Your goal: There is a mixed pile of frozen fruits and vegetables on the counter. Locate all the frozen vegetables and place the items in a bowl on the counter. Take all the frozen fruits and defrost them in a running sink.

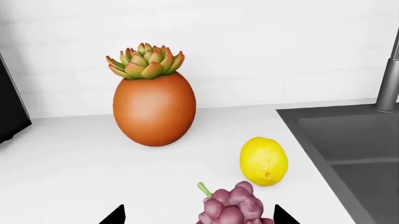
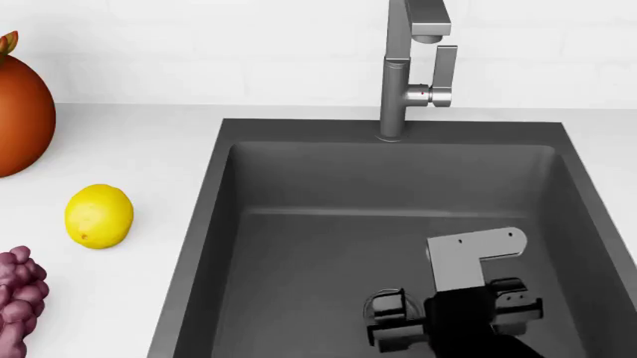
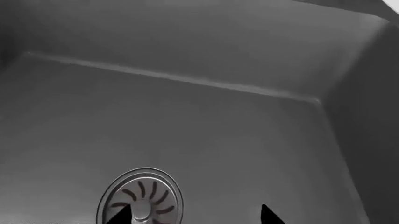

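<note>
A: Where is the grape bunch right now?

B: On the white desk, at the bottom centre of the left wrist frame, lying between the two dark fingertips of the left hand, nearer the right-side tip. Its green stem points up and left in that frame. In the head frame it sits at the lower left edge.

A: Is that hand clamped on it?

B: No. The tips stand wide apart, with the bunch between them but not held.

A: What else is close?

B: The yellow lemon lies just beyond the grapes, on its side, beside the rim of the dark grey sink. Further back is the orange egg-shaped succulent pot.

A: And the right hand?

B: Down inside the basin, at the lower right of the head frame, with the steel drain under its left tip. Its fingers are apart and empty. No water shows at the tap.

A: So which arm takes the grapes?

B: The left, I'd judge; it is already straddling them and only needs to close and carry them right into the sink.
</note>
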Available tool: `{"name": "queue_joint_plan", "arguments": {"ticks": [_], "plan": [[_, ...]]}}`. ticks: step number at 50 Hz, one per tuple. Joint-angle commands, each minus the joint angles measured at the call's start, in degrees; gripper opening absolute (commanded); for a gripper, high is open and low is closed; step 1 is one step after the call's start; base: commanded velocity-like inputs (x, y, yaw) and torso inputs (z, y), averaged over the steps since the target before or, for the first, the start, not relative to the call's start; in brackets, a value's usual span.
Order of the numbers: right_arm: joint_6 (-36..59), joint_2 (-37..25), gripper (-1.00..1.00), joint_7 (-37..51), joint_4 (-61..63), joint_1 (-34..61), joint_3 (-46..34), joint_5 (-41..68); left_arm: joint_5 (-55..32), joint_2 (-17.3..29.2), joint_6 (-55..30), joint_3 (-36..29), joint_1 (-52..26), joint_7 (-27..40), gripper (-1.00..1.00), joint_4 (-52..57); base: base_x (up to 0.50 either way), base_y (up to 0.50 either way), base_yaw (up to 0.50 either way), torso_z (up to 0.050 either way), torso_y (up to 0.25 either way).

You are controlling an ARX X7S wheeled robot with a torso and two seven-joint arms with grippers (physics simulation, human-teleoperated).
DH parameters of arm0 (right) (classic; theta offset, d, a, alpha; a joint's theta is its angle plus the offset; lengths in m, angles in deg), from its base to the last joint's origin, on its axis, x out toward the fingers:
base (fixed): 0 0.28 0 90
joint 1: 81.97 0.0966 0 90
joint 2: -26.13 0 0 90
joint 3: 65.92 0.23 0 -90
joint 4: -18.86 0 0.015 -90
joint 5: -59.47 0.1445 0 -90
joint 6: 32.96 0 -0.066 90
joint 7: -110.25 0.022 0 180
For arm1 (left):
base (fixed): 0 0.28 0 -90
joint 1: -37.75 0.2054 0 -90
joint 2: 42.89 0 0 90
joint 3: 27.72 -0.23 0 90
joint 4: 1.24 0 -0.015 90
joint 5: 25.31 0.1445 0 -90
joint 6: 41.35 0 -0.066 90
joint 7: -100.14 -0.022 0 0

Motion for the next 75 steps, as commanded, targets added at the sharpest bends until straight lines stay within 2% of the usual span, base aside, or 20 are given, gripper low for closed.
{"name": "queue_joint_plan", "arguments": {"ticks": [1,3,10,13,18,19,20,23,25,27,30,33,35,39,43,47,56,63,70,75], "plan": [[0.5,-0.7,1.0,-0.1,6.4,-0.7,1.5,-0.9,1.2,-1.1,1.5,1.0,0.0,-1.2,1.0,-0.8,0.0,0.0,0.0,0.0,0.0],[1.8,-1.5,1.0,1.2,10.2,-1.1,2.8,0.4,0.7,-0.8,1.8,2.9,1.5,-2.1,1.0,-0.5,0.0,0.0,0.0,0.0,0.0],[7.9,-6.4,1.0,5.9,27.3,-3.2,6.7,4.9,0.4,-1.3,1.0,0.6,-0.5,-0.5,1.0,-0.6,0.0,0.0,0.0,0.0,0.0],[10.3,-8.7,1.0,8.6,35.4,-5.0,9.6,7.6,-0.3,-0.9,0.8,1.9,0.5,-0.6,1.0,0.7,0.0,0.0,0.0,0.0,0.0],[14.6,-11.3,1.0,13.9,47.6,-7.4,16.7,14.3,-1.0,-0.1,-1.4,-0.3,-2.8,2.4,1.0,2.0,0.0,0.0,0.0,0.0,0.0],[15.6,-11.4,1.0,15.0,49.2,-7.8,18.1,15.9,-6.6,-0.2,-3.7,3.6,-3.4,3.5,1.0,2.2,0.0,0.0,0.0,0.0,0.0],[16.0,-11.7,1.0,15.5,50.4,-8.1,18.7,16.6,-7.2,0.2,-4.9,2.8,-4.7,5.1,1.0,2.4,0.0,0.0,0.0,0.0,0.0],[16.2,-11.8,1.0,17.6,53.7,-10.1,20.5,17.9,-18.2,2.1,-11.6,6.6,-7.3,10.8,1.0,2.2,0.0,0.0,0.0,0.0,0.0],[15.6,-11.4,1.0,18.0,54.1,-11.4,21.3,18.3,-23.1,2.7,-14.5,5.4,-11.0,16.0,1.0,1.3,0.0,0.0,0.0,0.0,0.0],[16.5,-10.8,1.0,18.3,54.4,-13.8,23.8,22.5,-35.0,3.2,-15.3,7.3,-12.8,23.7,1.0,-1.4,0.0,0.0,0.0,0.0,0.0],[15.4,-11.2,1.0,19.2,56.7,-16.6,24.4,21.8,-39.9,5.6,-16.3,7.1,-12.4,27.4,1.0,-1.5,0.0,0.0,0.0,0.0,0.0],[14.8,-11.2,1.0,19.3,57.7,-17.7,24.3,21.5,-45.6,7.8,-15.7,6.7,-12.6,31.4,1.0,-2.4,0.0,0.0,0.0,0.0,0.0],[14.5,-10.9,1.0,19.7,57.6,-18.1,26.0,22.9,-52.4,9.9,-13.1,5.6,-12.7,36.8,1.0,-4.7,0.0,0.0,0.0,0.0,0.0],[14.0,-11.5,1.0,19.4,57.9,-19.0,26.6,22.9,-59.2,12.8,-11.0,5.1,-11.2,40.8,1.0,-6.7,0.0,0.0,0.0,0.0,0.0],[12.0,-11.4,1.0,18.2,57.7,-20.9,25.8,21.0,-68.4,16.4,-5.3,-0.5,-14.1,46.0,1.0,-7.2,0.0,0.0,0.0,0.0,0.0],[11.3,-10.6,1.0,18.2,57.5,-21.5,25.3,20.6,-67.4,17.7,-5.8,-0.4,-14.0,46.4,1.0,-8.8,0.0,0.0,0.0,0.0,0.0],[9.2,-10.1,1.0,18.8,60.1,-24.1,24.7,18.8,-57.9,13.6,-8.4,-6.4,-14.8,43.0,1.0,-13.0,0.0,0.0,0.0,0.0,0.0],[10.4,-11.8,1.0,20.2,63.2,-24.1,26.0,20.0,-51.9,10.5,-9.4,-6.5,-12.1,40.2,1.0,-13.8,0.0,0.0,0.0,0.0,0.0],[10.2,-12.1,1.0,19.7,63.3,-23.7,25.5,19.7,-44.4,8.3,-10.1,-11.3,-14.7,37.3,1.0,-15.2,0.0,0.0,0.0,0.0,0.0],[10.1,-12.1,1.0,19.6,63.5,-23.9,25.5,20.1,-43.1,7.2,-9.9,-13.2,-15.9,36.4,1.0,-16.7,0.0,0.0,0.0,0.0,0.0]]}}
